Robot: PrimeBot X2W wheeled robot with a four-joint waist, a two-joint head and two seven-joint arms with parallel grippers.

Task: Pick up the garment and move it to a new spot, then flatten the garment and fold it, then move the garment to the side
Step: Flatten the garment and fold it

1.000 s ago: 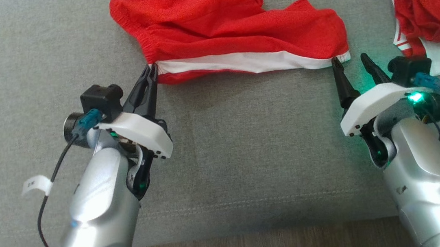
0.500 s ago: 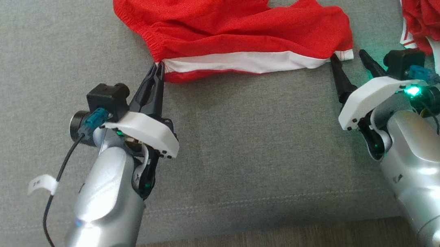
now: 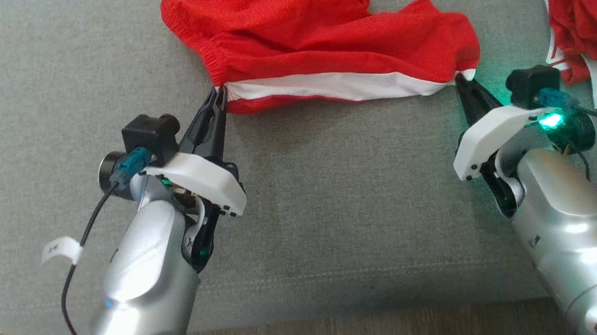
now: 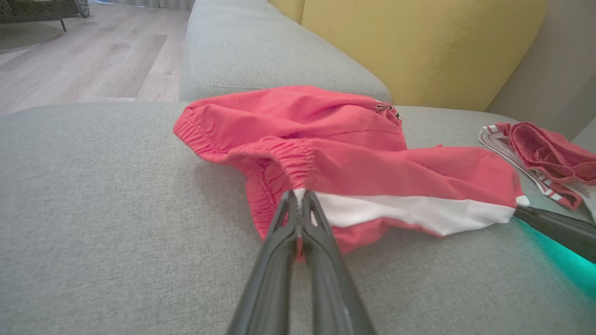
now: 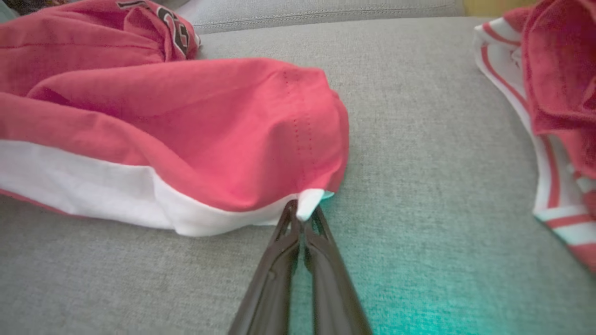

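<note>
The garment (image 3: 318, 38), red with a white band (image 3: 334, 86) along its near edge, lies crumpled on the grey sofa (image 3: 335, 202), towards the far side of the seat and roughly between the two arms. The left tool (image 3: 217, 94) is closed, its fingers pinched together on the garment's near left corner, where the gathered waistband (image 4: 288, 158) meets the white band. The right tool (image 3: 462, 79) is closed as well, its tips nipping the small white corner at the band's right end. Both tools sit low, close to the seat, and point away from the robot, with the white band running between them in a shallow line. Behind that edge the red cloth is heaped in loose folds, and some dark lettering shows at its far edge. A green light (image 3: 551, 120) glows on the right wrist and tints the sofa beside it. The other garment (image 3: 582, 15), red with white striped trim, lies bunched on the seat to the right, apart from the first. In the left wrist view a yellow backrest (image 4: 419, 42) stands behind the seat, and a pale wood floor (image 4: 70, 60) shows to the left.
</note>
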